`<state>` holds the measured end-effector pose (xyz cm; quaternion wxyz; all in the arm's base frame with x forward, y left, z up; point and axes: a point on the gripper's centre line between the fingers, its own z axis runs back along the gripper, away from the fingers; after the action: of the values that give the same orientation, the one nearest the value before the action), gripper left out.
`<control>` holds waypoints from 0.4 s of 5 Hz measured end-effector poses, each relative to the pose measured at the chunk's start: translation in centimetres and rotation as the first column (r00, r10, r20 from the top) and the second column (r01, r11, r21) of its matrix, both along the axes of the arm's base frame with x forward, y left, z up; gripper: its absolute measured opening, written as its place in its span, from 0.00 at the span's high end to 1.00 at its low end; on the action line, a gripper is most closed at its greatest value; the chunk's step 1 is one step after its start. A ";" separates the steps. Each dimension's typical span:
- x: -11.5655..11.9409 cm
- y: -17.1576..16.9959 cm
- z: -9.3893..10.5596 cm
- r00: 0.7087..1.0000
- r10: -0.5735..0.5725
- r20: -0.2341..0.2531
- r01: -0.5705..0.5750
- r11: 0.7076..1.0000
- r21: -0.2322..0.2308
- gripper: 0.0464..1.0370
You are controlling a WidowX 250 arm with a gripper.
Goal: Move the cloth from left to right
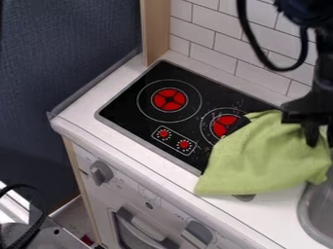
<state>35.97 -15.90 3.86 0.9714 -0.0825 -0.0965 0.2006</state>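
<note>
My black claw hangs near 3 o'clock, at the right side of the view, pointing down with its tip over the right part of a light green cloth. I cannot tell whether the claw is wide or narrow, or whether it has a grip on the fabric.

From the claw, most of the cloth spreads toward 8 o'clock. It is loosely rumpled, its long axis running roughly from 8 to 2 o'clock, so I am at its right end and the far corner lies well apart from me, close to the table's front edge. My one arm comes down from 1 o'clock.

The cloth lies partly on the white table and partly over the right side of a black stove top. Toward 9 o'clock, a red-centred burner sits just beside it, and a second burner is farther off. Toward 6 o'clock is a grey metal sink. Beyond the stove, white wall tiles rise toward 11 o'clock.

As I judge it, the remaining move goes toward 3 o'clock. With the bulk trailing at 8 o'clock, the far corner might drag, so I would need a secure hold and some lift first.
</note>
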 end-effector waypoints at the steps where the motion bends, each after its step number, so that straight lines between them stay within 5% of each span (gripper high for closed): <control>1: 0.8 1.4 1.1 0.984 -0.072 -0.162 0.099 0.981 0.167 0.27; 2: 1.1 4.1 0.4 0.941 -0.100 -0.324 0.187 0.950 0.251 0.04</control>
<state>37.09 -11.80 4.25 0.9885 0.0801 0.0350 0.1234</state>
